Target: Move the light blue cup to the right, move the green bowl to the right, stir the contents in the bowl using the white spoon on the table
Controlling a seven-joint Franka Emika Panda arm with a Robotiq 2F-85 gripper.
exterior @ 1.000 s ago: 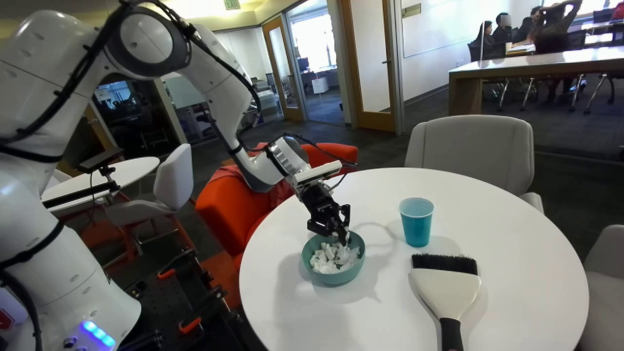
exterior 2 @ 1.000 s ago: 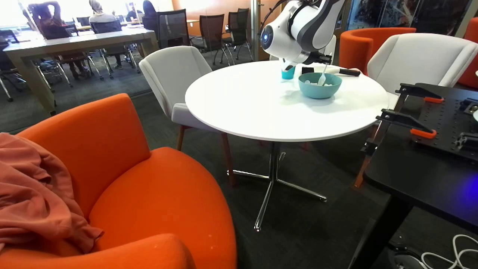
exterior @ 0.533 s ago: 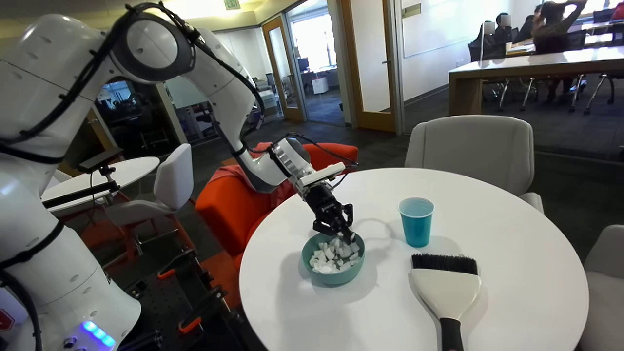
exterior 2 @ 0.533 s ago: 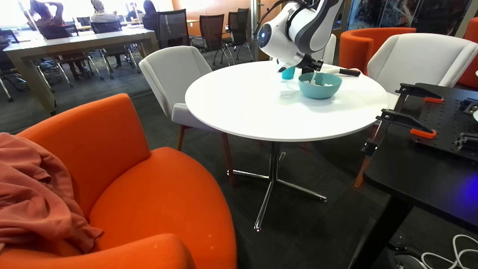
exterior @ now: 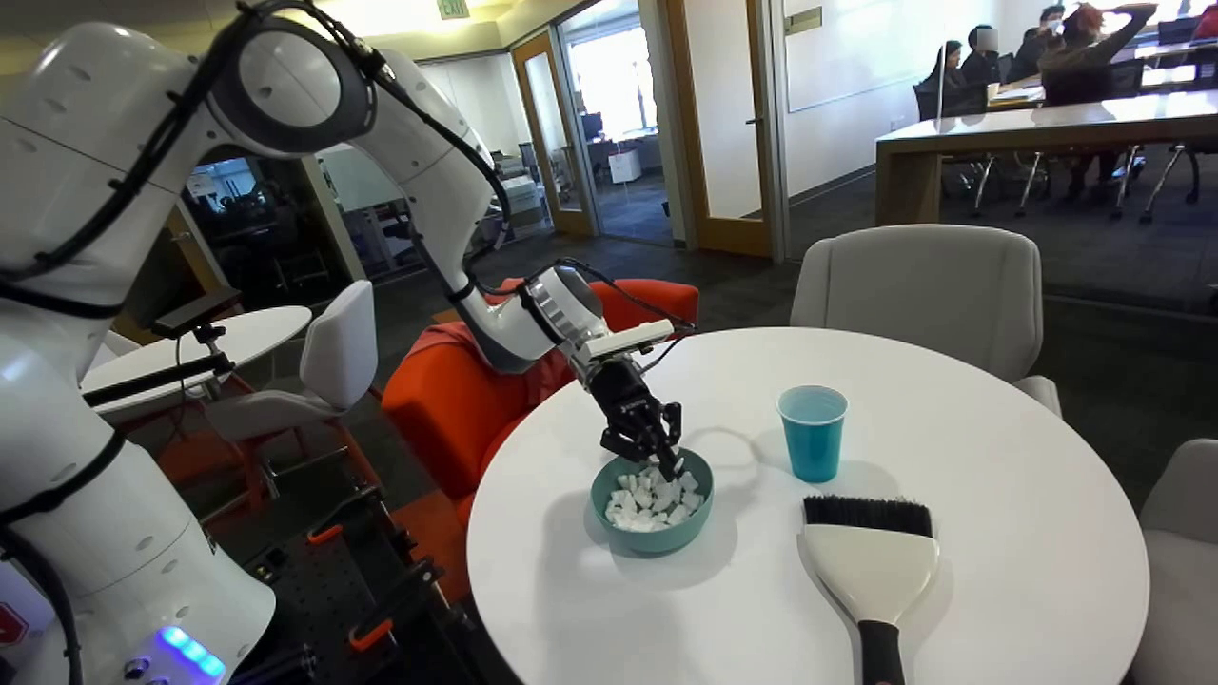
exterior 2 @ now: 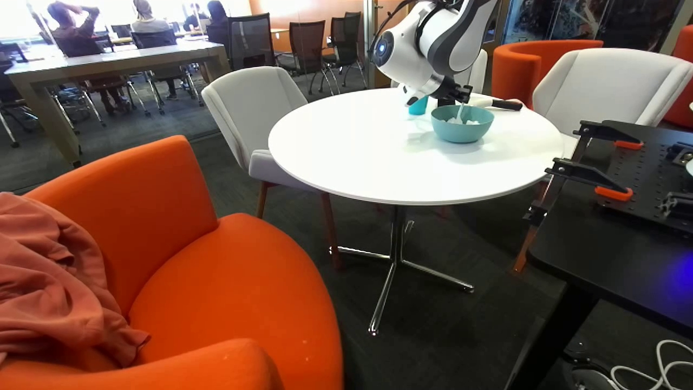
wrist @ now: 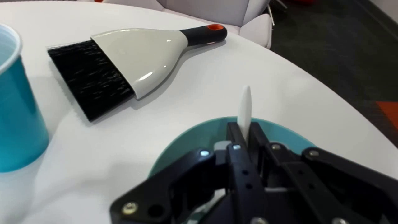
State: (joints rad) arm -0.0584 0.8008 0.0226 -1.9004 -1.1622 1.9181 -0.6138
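Observation:
My gripper is shut on the white spoon, whose handle end sticks up between the fingertips. In the exterior views the gripper is low over the green bowl, and the spoon slants down into it. The spoon's lower end is hidden among the contents, a heap of white lumpy pieces. The bowl lies behind the fingers in the wrist view. The light blue cup stands upright on the white table, apart from the bowl.
A brush with black bristles and a white head lies on the table near the cup. A grey chair and an orange armchair stand by the table. A black robot stand is close to it.
The gripper and spoon have swept across inside the bowl and partly back again. The white pieces have shifted about, and the bowl has moved very slightly. The cup and brush have not moved.

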